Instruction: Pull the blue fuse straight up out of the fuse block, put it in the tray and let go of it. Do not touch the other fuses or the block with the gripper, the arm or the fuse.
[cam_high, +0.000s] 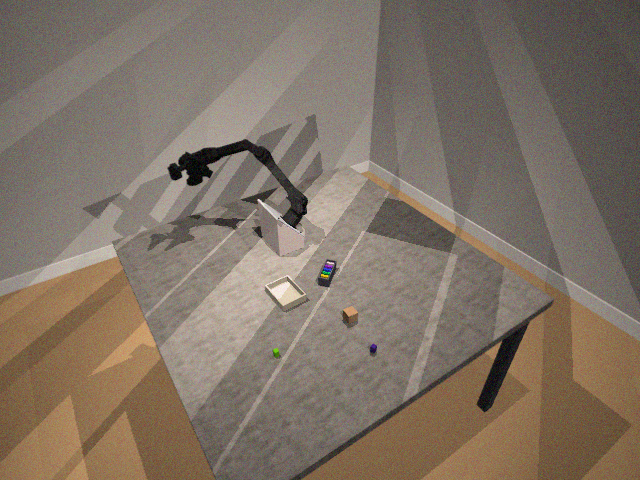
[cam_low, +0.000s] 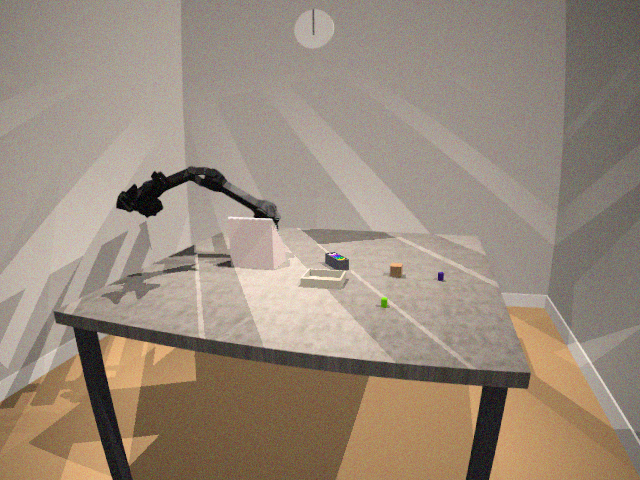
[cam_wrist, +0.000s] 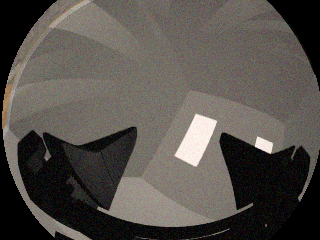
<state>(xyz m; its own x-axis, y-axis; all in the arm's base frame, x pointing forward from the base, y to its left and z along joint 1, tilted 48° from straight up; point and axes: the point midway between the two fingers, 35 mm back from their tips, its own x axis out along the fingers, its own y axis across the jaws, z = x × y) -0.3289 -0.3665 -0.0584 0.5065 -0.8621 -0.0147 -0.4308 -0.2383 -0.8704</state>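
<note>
Plainly the claw (cam_high: 175, 171) hung wide open and empty, high off the bench's (cam_high: 413, 330) far edge, with the blue fuse (cam_high: 325, 275) seated in the fuse block (cam_high: 326, 272) well away and below it, just beside the tray (cam_high: 285, 292), so the approach needed to descend squarely over that fuse, avoiding its neighbours.

The surface (cam_low: 289, 330) looks like matt, mottled grey stone with dark, smooth legs. The arm (cam_low: 227, 188) is matt black; the floor (cam_low: 413, 439) looks like wood.
</note>
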